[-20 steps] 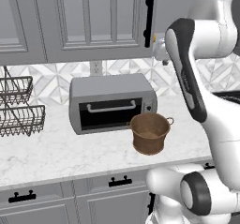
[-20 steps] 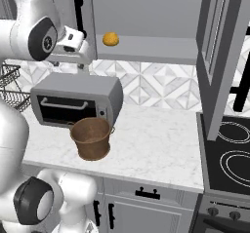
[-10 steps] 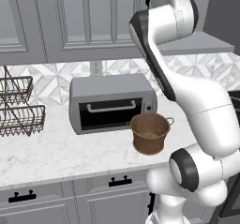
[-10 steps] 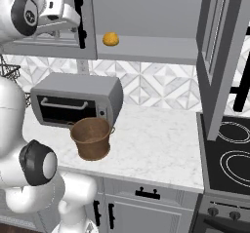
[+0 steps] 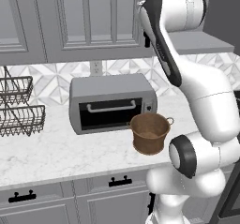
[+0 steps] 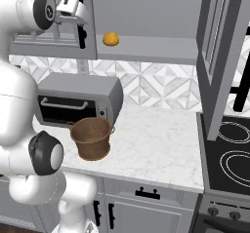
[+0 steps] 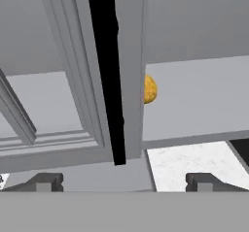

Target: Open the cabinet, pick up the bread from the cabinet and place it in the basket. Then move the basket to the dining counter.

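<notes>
nearest you, the basket point(image 6: 91, 137) stands upright on the marble worktop point(image 6: 151, 149), a little in front of the toaster oven point(image 6: 78, 100), over grey drawers point(image 5: 117, 185). wire racks point(image 5: 18, 108) sit well to the left. above, your gripper point(image 6: 73, 13) is raised to the cabinet point(image 5: 84, 21), jaws apart, fingertips point(image 7: 46, 181) facing the shut door's black handle point(image 7: 108, 71), holding nothing. the right door point(image 6: 219, 56) hangs open. farthest, the bread point(image 6: 111, 39) lies on the cabinet shelf point(image 6: 156, 49), half hidden behind the shut door's edge in the hand view point(image 7: 150, 89).
</notes>
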Tool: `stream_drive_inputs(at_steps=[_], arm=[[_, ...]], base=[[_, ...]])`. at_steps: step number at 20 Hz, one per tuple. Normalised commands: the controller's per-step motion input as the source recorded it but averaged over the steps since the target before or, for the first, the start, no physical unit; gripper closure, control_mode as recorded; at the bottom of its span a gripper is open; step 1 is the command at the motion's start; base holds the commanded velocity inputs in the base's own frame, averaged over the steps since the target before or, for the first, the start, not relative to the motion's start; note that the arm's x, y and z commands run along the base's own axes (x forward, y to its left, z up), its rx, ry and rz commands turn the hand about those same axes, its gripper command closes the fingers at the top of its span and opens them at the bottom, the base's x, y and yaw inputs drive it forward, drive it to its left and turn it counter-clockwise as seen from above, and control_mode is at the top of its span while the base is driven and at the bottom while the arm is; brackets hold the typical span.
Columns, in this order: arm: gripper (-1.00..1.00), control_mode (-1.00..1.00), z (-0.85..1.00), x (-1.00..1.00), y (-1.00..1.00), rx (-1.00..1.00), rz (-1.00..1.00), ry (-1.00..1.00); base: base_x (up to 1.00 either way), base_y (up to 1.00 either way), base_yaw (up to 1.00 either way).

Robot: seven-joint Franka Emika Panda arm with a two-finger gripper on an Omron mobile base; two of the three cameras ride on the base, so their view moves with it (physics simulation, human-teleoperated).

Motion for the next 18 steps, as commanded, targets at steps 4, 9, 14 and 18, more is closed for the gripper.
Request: stream_drive_inputs(at_steps=[4, 9, 14, 18], arm=[[-1.00, -1.00, -0.04, 0.49, -0.03, -0.04, 0.02, -0.22], [-1.00, -1.00, 0.00, 0.46, -0.01, 0.05, 0.06, -0.06], [-1.00, -1.00, 0.00, 0.55, 0.00, 0.01, 0.02, 0.00], [-1.00, -1.00, 0.00, 0.47, 0.00, 0.00, 0.00, 0.01]], base=[[0.00, 0.00, 0.00], [0.00, 0.00, 0.00], [0.00, 0.00, 0.00], [0.00, 0.00, 0.00]])
